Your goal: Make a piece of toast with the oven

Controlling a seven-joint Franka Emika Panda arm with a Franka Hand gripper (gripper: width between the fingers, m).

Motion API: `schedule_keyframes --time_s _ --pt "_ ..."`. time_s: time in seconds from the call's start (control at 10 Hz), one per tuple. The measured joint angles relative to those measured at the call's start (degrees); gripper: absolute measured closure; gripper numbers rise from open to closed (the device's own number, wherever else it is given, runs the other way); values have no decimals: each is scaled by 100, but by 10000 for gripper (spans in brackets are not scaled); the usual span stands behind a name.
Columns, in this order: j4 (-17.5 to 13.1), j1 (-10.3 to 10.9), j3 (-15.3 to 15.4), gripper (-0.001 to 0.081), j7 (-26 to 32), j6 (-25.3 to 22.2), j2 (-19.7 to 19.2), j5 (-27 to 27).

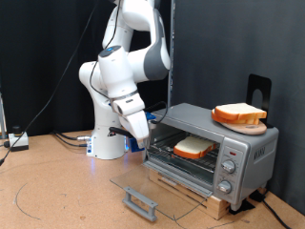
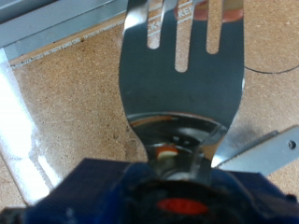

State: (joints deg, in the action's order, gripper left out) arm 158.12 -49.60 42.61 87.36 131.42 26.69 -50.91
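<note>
The oven (image 1: 250,151) stands at the exterior view's right with its glass door (image 1: 157,183) folded down flat. The piece of toast (image 1: 193,147) lies on the wire rack inside. My gripper (image 1: 138,134) hangs just off the oven's left side, level with the opening. In the wrist view the gripper (image 2: 177,157) is partly open around a slotted metal spatula (image 2: 182,84) with a blue handle (image 2: 112,191). The blade points forward over the cork-brown table. I cannot tell if the blade touches anything.
A thicker pile of bread slices (image 1: 238,116) sits on the oven's roof. The door's grey bar handle (image 1: 141,202) juts out over the table at the front. Two knobs (image 1: 229,168) are on the right panel. Cables and a small box (image 1: 17,141) lie at the left.
</note>
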Motion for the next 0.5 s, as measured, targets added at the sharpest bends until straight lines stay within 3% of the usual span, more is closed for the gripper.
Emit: schedule_keyframes --time_s 0.3,0.5 --pt "-113 -52 -571 339 249 -401 -2 -223" --pt "-134 -50 -607 339 242 -581 17 -171"
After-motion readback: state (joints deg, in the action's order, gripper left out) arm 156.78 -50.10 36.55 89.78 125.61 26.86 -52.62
